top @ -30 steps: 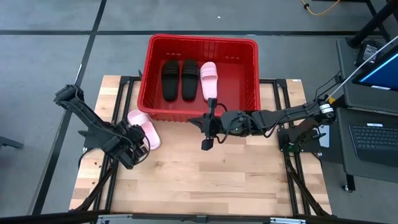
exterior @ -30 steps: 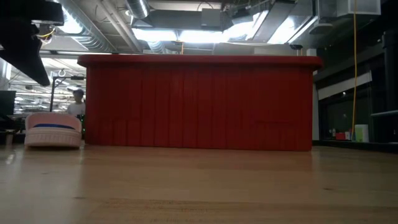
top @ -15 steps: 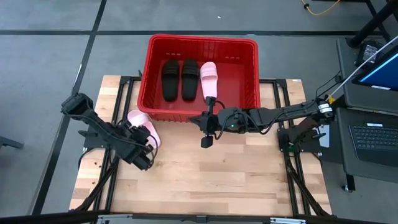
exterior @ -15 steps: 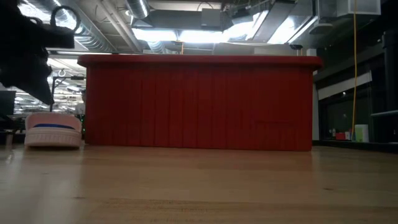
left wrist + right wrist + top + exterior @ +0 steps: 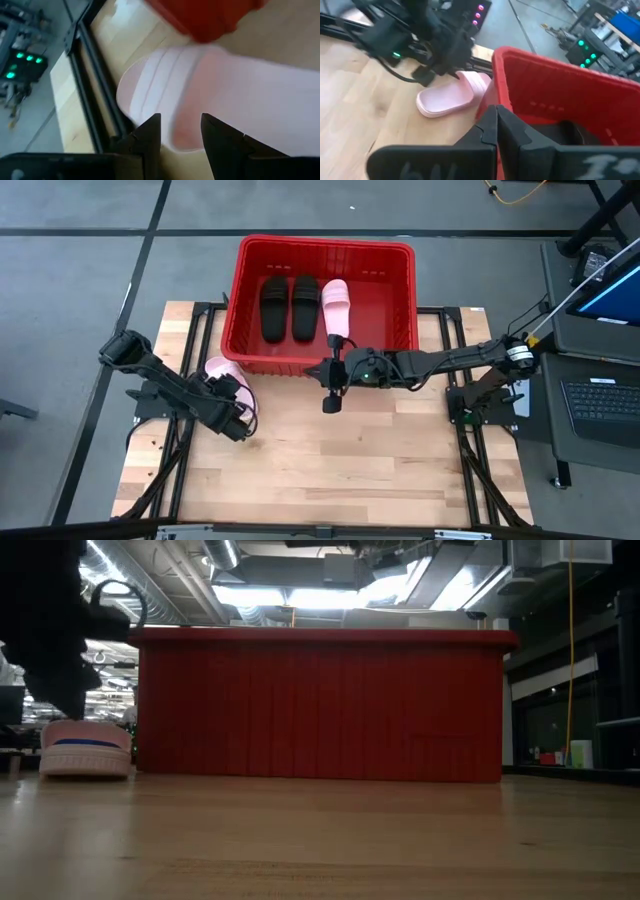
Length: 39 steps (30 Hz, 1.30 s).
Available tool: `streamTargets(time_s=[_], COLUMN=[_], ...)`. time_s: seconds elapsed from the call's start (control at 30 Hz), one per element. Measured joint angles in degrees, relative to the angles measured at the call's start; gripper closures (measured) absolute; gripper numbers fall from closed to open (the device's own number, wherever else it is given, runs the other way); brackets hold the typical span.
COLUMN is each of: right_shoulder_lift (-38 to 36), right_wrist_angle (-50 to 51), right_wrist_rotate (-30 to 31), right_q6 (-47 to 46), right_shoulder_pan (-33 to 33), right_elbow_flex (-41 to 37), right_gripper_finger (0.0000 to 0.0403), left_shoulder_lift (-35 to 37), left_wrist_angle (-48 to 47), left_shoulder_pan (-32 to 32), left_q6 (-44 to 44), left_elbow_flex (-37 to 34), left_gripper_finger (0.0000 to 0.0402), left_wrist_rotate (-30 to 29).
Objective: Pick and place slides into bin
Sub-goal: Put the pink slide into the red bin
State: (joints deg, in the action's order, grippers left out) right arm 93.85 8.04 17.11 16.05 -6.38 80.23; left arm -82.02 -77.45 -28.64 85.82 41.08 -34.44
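The red bin (image 5: 385, 330) stands at the table's far middle. It holds two black slides (image 5: 273, 307) (image 5: 305, 305) and one pink slide (image 5: 336, 308), lying flat on its floor. The second pink slide (image 5: 218, 370) lies sole-down on the table, just left of the bin's near left corner; it also shows in the low view (image 5: 85, 750). My left gripper (image 5: 238, 412) is open over that slide's left side, by the strap, with the slide's edge (image 5: 182, 142) between its fingers. My right gripper (image 5: 329, 387) is shut and empty, above the table by the bin's near wall. My left gripper comes at the pink slide's left side slanting down from the table's left. Its open fingers (image 5: 150, 135) stand on either side of the slide's edge. I cannot tell whether they touch it.
The bin's near wall (image 5: 320, 705) rises right beside the pink slide. Bare wooden table (image 5: 330, 470) lies open toward the near edge. A laptop and equipment (image 5: 600, 390) stand off the table's right side.
My left gripper has gone toward the table's far edge and down, onto the left side of the pink slide on the table. My right gripper has drawn a little toward the bin's near wall. The slides have not moved.
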Motion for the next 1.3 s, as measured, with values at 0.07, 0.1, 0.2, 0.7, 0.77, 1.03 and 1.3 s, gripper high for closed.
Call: streamTargets(time_s=[0.07,0.1,0.2,0.7,0.77,1.03,1.3], right_shoulder_lift=[0.0,0.0,0.0,0.0,0.0,0.0,0.0], right_wrist_angle=[-0.2,-0.2,-0.2,-0.4,-0.4,-0.4,-0.4], right_wrist_rotate=[-0.7,-0.8,-0.9,-0.9,-0.8,-0.8,-0.8], right_q6=[0.8,0.9,0.8,-0.8,-0.8,-1.3,-2.3], right_shoulder_pan=[0.0,0.0,0.2,0.4,0.4,0.4,0.4], right_elbow_flex=[0.0,0.0,0.0,0.0,0.0,0.0,0.0], right_gripper_finger=[0.0398,0.0398,0.0398,0.0398,0.0398,0.0398,0.0398], left_shoulder_lift=[0.0,0.0,0.0,0.0,0.0,0.0,0.0], left_wrist_angle=[0.4,1.1,3.1,10.0,10.1,10.2,10.3], left_shoulder_pan=[0.9,1.4,3.0,7.4,7.0,1.4,-7.0], left_q6=[0.0,0.0,0.0,-4.6,-4.5,-5.3,-7.1], left_elbow_flex=[-1.1,-1.8,-3.5,-6.2,-6.2,-3.3,4.4], left_gripper_finger=[0.0269,0.0269,0.0269,0.0373,0.0389,0.0395,0.0396], left_wrist_rotate=[0.7,0.9,1.0,-3.6,-3.3,-1.4,3.0])
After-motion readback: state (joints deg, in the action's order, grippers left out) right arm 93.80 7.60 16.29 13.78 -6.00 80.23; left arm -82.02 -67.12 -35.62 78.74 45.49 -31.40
